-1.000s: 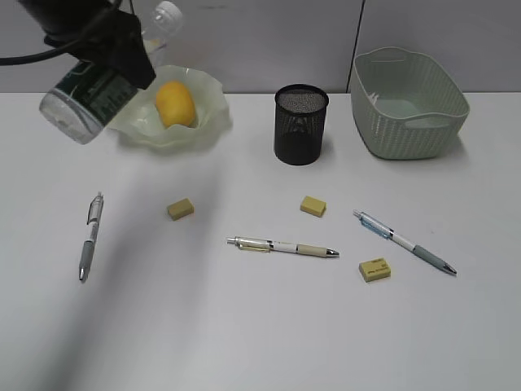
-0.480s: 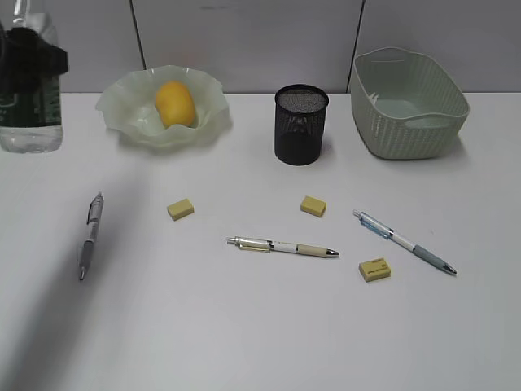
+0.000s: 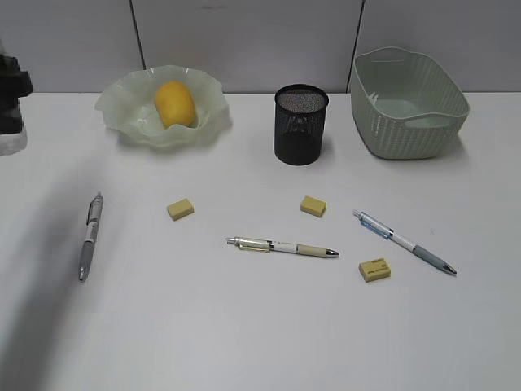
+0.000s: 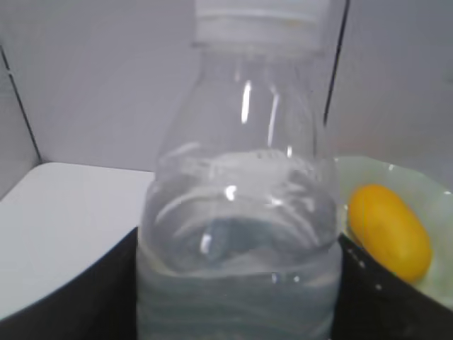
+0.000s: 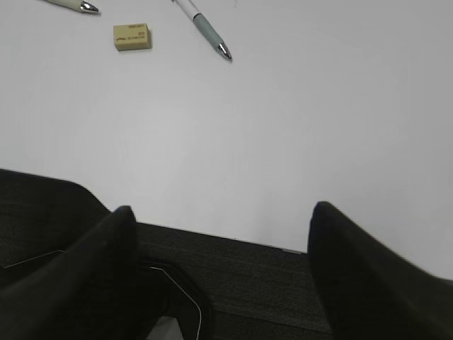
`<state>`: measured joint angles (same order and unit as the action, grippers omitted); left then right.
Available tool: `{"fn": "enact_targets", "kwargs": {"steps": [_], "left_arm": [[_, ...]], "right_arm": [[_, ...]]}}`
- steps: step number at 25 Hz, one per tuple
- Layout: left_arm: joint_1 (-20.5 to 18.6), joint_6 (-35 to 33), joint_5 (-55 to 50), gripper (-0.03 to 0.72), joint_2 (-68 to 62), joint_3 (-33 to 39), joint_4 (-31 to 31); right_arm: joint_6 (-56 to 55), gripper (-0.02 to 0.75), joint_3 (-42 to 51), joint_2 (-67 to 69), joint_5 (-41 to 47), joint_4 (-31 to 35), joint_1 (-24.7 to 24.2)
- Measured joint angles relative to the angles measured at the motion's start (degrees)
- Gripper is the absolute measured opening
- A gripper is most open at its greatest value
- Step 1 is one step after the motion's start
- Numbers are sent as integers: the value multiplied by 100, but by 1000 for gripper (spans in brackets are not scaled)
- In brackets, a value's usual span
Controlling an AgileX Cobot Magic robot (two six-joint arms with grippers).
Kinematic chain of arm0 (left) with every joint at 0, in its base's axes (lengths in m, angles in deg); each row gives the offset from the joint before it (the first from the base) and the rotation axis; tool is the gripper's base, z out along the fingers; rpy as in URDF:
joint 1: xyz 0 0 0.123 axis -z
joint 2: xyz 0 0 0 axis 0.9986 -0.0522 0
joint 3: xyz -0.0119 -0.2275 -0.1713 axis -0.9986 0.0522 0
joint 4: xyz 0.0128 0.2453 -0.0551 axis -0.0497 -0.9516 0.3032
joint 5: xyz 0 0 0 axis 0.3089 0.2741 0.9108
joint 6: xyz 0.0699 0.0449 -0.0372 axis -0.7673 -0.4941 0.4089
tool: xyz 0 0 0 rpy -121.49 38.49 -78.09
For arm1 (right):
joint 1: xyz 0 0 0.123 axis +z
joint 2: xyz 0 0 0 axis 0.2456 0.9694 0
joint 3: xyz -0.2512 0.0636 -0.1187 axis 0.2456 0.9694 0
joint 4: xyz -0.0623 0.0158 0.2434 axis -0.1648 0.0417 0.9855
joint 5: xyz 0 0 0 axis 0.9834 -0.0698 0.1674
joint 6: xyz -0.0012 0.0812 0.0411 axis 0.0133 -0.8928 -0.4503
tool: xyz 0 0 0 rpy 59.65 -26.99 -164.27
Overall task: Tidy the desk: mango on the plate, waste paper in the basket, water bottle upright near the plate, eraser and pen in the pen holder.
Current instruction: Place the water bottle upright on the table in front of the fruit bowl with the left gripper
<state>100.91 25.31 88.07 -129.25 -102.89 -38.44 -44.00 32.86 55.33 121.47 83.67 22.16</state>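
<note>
Clear plastic water bottle (image 4: 237, 212) sits upright, clamped in the left pincer (image 4: 237, 297) at the table's (image 3: 260, 326) far-left edge, close to the plate (image 3: 122, 110) holding the mango (image 3: 175, 103), probably for set-down. Right pincer (image 5: 219, 234) hangs apart, empty.

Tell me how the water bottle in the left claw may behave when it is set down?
The water bottle looks mostly full, so probably heavy for its size. Its clear smooth wall may slip in the left claw. Standing tall and narrow, it could tip if released tilted.
</note>
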Motion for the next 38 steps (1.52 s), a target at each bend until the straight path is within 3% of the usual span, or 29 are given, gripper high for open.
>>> {"fn": "enact_targets", "kwargs": {"steps": [3, 11, 23, 38], "left_arm": [[0, 195, 414, 517, -400, 0, -197], [-6, 1628, 1915, 517, -1640, 0, -1118], [-6, 1792, 2523, 517, -2961, -797, -1447], [-6, 2367, 2978, 516, -3924, -1110, -1622]], "right_arm": [[0, 585, 0, 0, -2, 0, 0], [0, 585, 0, 0, -6, 0, 0], [0, 585, 0, 0, -37, 0, 0], [-24, 585, 0, 0, -76, 0, 0]]}}
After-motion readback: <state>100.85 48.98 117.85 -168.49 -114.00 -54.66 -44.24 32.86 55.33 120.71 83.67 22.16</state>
